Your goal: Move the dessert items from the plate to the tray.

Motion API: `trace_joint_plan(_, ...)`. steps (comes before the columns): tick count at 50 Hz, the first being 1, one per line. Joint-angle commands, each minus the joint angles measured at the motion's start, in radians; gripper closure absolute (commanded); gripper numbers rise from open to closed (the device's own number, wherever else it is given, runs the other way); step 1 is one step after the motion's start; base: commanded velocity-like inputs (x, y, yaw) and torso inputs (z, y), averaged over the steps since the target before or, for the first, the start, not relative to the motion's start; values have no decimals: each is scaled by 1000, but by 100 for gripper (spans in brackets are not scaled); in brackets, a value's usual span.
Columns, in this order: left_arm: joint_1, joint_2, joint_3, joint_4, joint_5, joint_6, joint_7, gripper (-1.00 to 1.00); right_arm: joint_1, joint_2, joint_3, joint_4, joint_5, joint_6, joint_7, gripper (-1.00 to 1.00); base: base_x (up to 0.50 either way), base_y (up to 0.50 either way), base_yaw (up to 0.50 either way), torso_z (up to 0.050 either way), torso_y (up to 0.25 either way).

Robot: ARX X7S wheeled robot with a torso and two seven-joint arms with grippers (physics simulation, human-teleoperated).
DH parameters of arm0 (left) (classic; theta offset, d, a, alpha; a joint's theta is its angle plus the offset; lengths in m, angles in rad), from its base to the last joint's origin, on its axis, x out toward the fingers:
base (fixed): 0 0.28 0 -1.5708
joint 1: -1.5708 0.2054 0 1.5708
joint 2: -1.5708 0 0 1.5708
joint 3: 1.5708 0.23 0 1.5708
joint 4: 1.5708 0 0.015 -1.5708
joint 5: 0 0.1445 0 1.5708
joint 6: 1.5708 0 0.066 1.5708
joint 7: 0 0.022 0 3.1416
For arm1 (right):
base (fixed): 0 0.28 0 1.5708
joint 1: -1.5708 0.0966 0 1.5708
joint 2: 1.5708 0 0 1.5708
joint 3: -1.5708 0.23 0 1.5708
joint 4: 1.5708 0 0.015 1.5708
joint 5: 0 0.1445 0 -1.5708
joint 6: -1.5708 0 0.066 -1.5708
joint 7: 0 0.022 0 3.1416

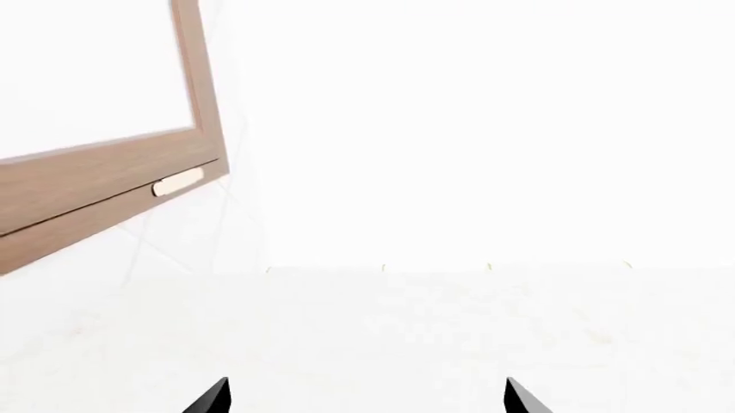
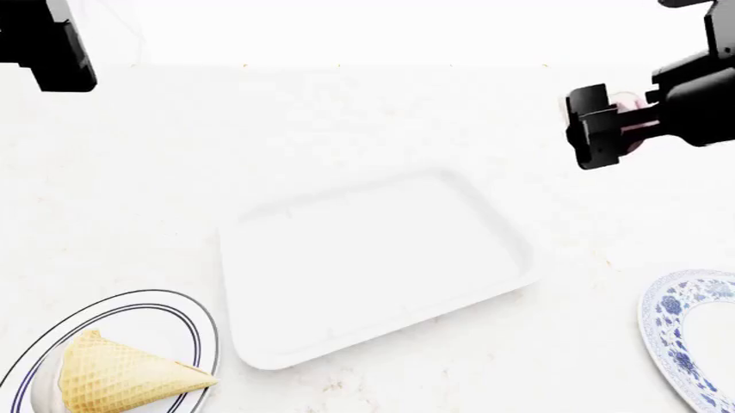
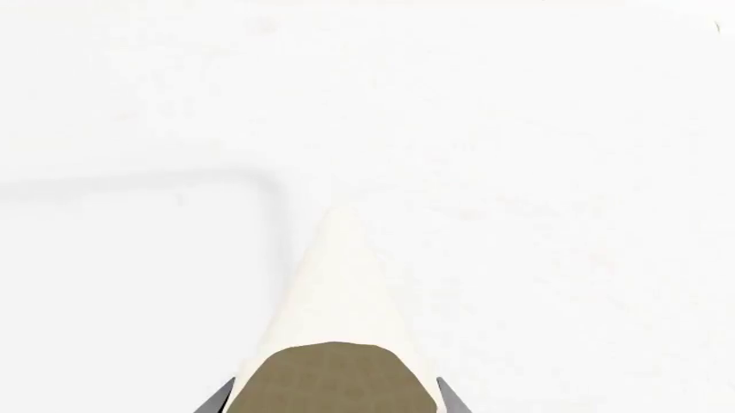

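Note:
A tan waffle cone with white ice cream lies on a blue-rimmed plate at the front left. The white tray sits mid-table with nothing on it; its corner rim shows in the right wrist view. My right gripper hangs above the table beyond the tray's far right corner, shut on a small white, pink-tinged dessert. From the wrist this dessert is a cream pointed shape with a brownish end filling the right gripper. My left gripper is raised at the far left; the left gripper is open and holds nothing.
A blue-patterned plate lies at the front right edge of the head view. A wooden cabinet door with a pale handle stands by the white wall ahead of the left wrist.

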Motion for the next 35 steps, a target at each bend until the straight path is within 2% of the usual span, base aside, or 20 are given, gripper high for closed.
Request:
trace_joint_plan(1, -21, -4, 9, -18, 8, -9, 10, -100, -38, -76, 4, 10, -72, -24, -91, 100, 0, 0, 0, 0, 0)
trace_joint_plan(15, 9, -41, -2, 7, -1, 13, 5, -100, -98, -161, -7, -3, -112, -62, -159, 100, 0, 0, 0, 0, 0)
trace_joint_plan(35, 10, -48, 11, 7, -13, 24, 5, -100, -173, -241, -22, -11, -194, -113, -268, 100, 0, 0, 0, 0, 0)
